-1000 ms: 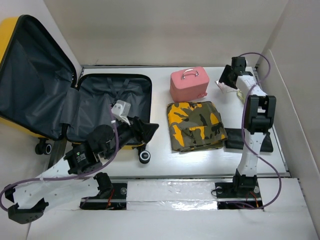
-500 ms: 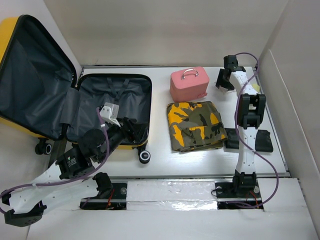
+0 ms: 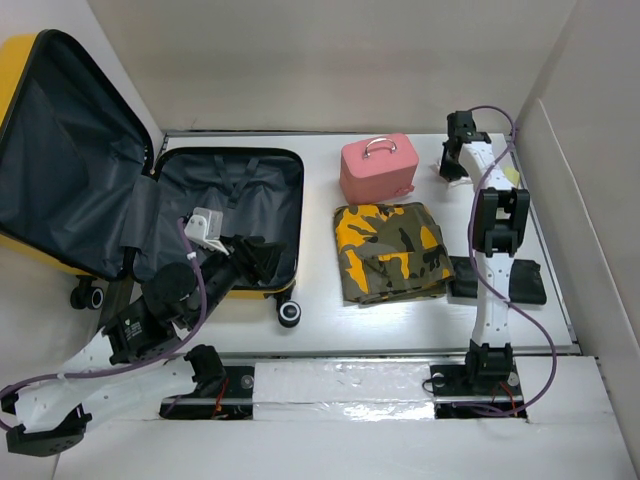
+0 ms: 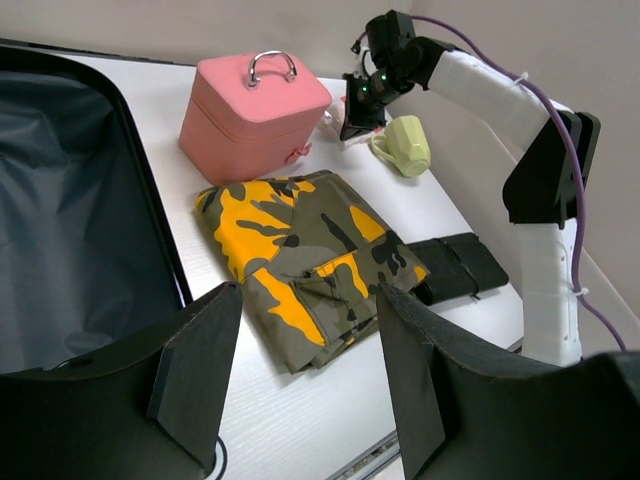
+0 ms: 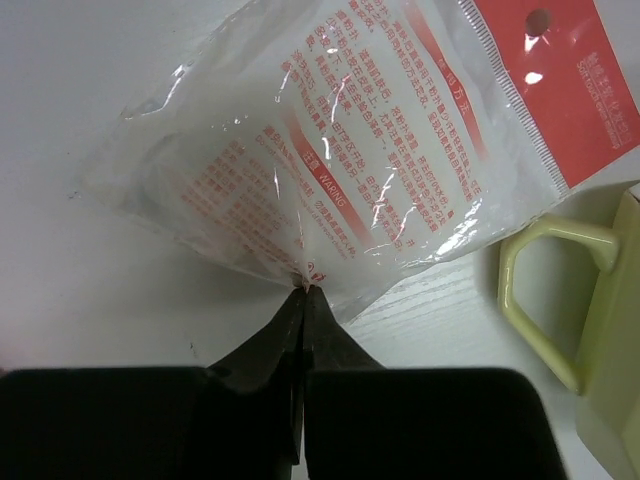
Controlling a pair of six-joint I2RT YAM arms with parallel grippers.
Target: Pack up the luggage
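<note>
The luggage (image 3: 230,190) lies open at the left, its yellow shell and dark grey lining (image 4: 70,250) showing, with the lid (image 3: 60,170) raised. My left gripper (image 3: 255,260) hovers over the case's near right corner, open (image 4: 308,300) with nothing between its fingers. At the far right, my right gripper (image 3: 452,165) is shut (image 5: 303,290) on the edge of a clear plastic packet with red print (image 5: 380,150) that lies on the table.
A small pink case with a metal handle (image 3: 378,167) (image 4: 255,115) stands at the back. A folded camouflage garment (image 3: 390,250) (image 4: 300,250) lies in the middle, a black pouch (image 3: 495,280) (image 4: 455,268) to its right. A pale green mug (image 4: 405,145) (image 5: 600,300) sits beside the packet.
My right gripper has closed on the packet's edge. My left arm has drawn back leftwards over the open luggage, its jaws narrowing slightly.
</note>
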